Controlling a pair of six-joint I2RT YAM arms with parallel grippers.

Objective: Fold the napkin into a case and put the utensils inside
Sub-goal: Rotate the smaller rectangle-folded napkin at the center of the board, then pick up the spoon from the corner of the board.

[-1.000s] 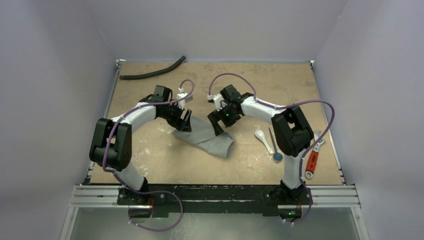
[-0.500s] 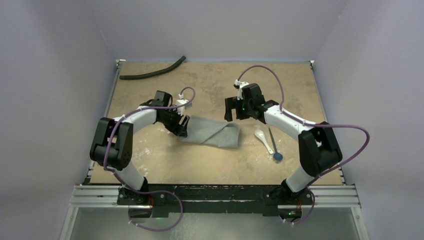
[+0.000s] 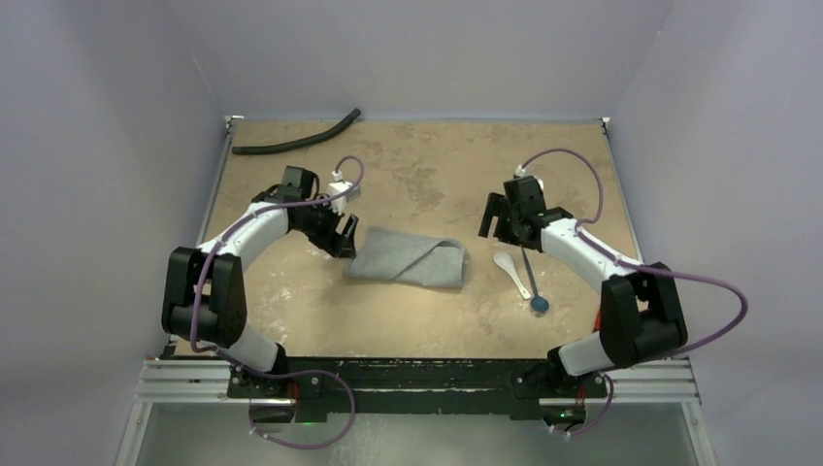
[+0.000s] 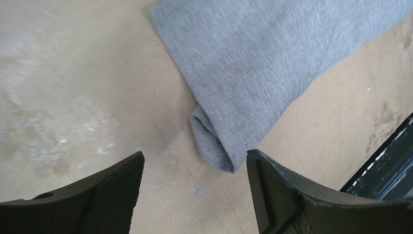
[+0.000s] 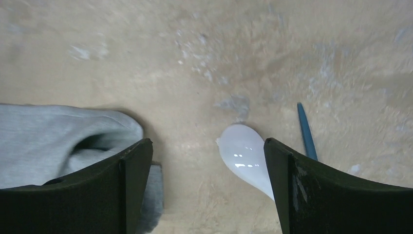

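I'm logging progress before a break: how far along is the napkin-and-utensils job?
Done: the napkin lies folded into a flat oblong. In hand: nothing; the left gripper by its end and the right gripper near the spoon are both open. Left: the spoon and the blue-ended stick lie on the table, outside the fold.

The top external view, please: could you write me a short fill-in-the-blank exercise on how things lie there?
1. The left hand and the right hand are both ____ and hold nothing.
2. The white spoon lies between the folded grey napkin and the ____-ended stick.
3. The black hose lies near the table's far ____ corner.
Missing words: open; blue; left.
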